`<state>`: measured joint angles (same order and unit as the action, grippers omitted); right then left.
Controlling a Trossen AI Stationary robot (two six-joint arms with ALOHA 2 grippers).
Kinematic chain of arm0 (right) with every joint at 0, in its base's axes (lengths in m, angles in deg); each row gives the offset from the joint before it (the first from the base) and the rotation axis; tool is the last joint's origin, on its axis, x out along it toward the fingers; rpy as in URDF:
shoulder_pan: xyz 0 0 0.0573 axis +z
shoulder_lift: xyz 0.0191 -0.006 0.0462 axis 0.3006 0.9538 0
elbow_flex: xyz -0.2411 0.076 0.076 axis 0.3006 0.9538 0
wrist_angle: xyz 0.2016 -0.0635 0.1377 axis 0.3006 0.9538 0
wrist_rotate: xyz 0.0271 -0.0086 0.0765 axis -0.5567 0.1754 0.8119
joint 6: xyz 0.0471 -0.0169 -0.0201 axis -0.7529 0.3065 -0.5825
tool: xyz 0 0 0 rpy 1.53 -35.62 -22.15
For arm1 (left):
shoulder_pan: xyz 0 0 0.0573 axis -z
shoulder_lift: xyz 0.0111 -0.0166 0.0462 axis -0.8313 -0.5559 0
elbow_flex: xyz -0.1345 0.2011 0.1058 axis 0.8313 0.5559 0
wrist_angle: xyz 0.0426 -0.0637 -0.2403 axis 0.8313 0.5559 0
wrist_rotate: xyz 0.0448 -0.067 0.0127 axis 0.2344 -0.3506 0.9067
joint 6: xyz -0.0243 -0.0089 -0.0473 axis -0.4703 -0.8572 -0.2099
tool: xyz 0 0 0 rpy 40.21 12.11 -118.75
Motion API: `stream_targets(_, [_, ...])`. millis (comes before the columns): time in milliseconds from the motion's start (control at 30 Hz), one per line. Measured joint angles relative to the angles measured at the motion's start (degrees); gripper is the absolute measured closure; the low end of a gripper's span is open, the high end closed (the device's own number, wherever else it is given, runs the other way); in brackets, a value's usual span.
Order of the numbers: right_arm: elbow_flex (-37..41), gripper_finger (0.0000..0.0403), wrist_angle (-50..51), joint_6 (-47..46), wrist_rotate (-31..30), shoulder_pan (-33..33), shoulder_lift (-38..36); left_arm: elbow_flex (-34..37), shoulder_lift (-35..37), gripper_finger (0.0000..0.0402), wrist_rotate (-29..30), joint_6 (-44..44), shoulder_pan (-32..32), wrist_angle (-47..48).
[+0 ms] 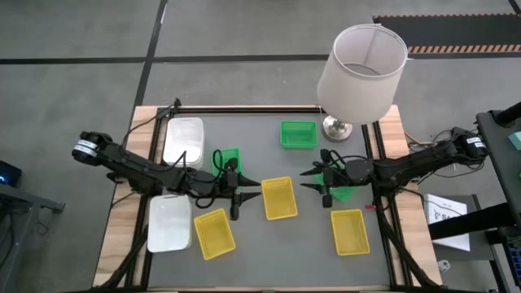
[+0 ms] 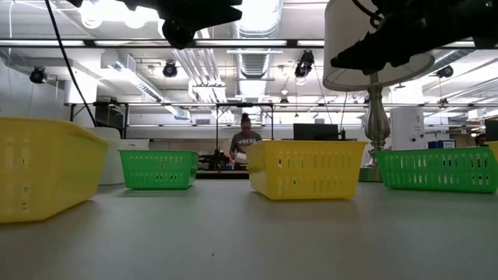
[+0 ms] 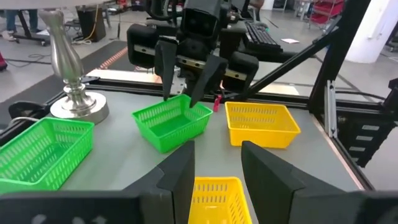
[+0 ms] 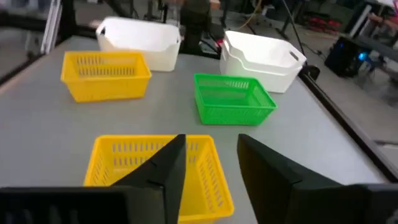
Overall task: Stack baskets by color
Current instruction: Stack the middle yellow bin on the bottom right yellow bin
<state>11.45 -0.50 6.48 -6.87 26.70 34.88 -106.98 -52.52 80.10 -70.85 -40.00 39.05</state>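
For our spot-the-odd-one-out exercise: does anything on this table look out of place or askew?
A white-shaded lamp stands at a corner of the table, the only non-basket there. The green basket at the right end effector sits turned at an angle to the yellow basket beside it.

The left hand (image 3: 216,171) hovers with fingers apart above a yellow basket (image 3: 214,198) on the table (image 3: 118,162). Across it, the right hand (image 3: 189,78) points its parted fingers toward the same basket, its wrist above a green one (image 3: 171,121). A second yellow basket (image 3: 260,123) sits just beside, another green basket (image 3: 40,152) near a lamp base (image 3: 78,102).
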Motion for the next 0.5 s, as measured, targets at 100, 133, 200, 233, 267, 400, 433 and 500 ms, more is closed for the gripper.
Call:
stream_targets(100, [-2.7, 0.0243, 3.1, 2.1, 0.0, 0.0, 0.0, -0.6, 0.0, 0.0285, 0.1, 0.0, 0.0, -0.2])
stream_targets(133, [-3.5, 0.0239, 3.8, 2.4, 0.0, 0.0, 0.0, -0.8, 0.0, 0.0285, 0.1, 0.0, 0.0, -0.3])
stream_targets(200, [-4.9, 0.0233, 4.9, 2.2, 0.0, 0.0, 0.1, -0.8, 0.0, 0.0285, 0.1, 0.0, 0.0, -0.2])
stream_targets(233, [-5.5, 0.023, 5.2, 1.5, 0.0, 0.0, 0.3, -0.9, 0.0, 0.0285, 0.1, 0.0, 0.0, -0.1])
stream_targets(267, [-6.0, 0.0228, 6.0, 0.6, 0.0, 0.0, 0.3, -0.9, 0.0, 0.0285, 0.1, 0.0, 0.0, -0.1])
stream_targets(400, [-7.7, 0.0222, 10.6, -8.8, 0.0, 0.0, 0.3, -0.9, 0.0, 0.0285, 0.1, 0.0, 0.2, 0.1])
stream_targets(433, [-8.1, 0.0223, 11.8, -11.6, 0.0, 0.0, 0.3, -0.9, 0.0, 0.0285, 0.0, 0.2, 0.3, 0.1])
stream_targets(500, [-8.7, 0.0224, 13.0, -16.4, 0.0, 0.0, 0.7, -0.9, 0.1, 0.0285, 0.0, 1.8, 0.3, 0.3])
